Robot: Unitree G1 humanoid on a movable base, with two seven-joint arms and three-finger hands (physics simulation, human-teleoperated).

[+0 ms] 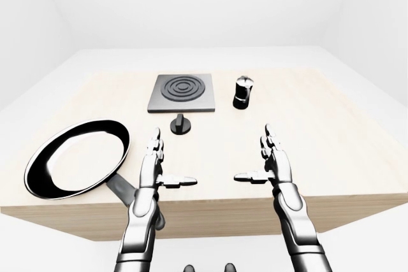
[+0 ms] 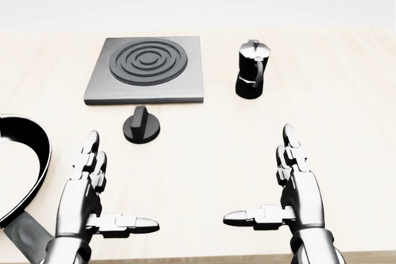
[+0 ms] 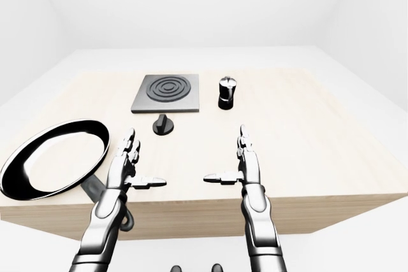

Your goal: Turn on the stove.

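The stove (image 2: 146, 68) lies upper centre in the head view with its knob (image 2: 141, 127) just below it, well above both the left hand (image 2: 86, 199) and right hand (image 2: 297, 196), which hover palms inward, fingers (image 2: 289, 140) apart and empty, over the surface (image 2: 216, 146), while the pan (image 2: 28, 165) is cropped at the left edge.

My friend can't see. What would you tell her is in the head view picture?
Two open silver robot hands, the left hand and the right hand, hover over a pale wooden table. Above them in the view sit a black knob, a grey stove plate and a moka pot, with a frying pan at the left edge.
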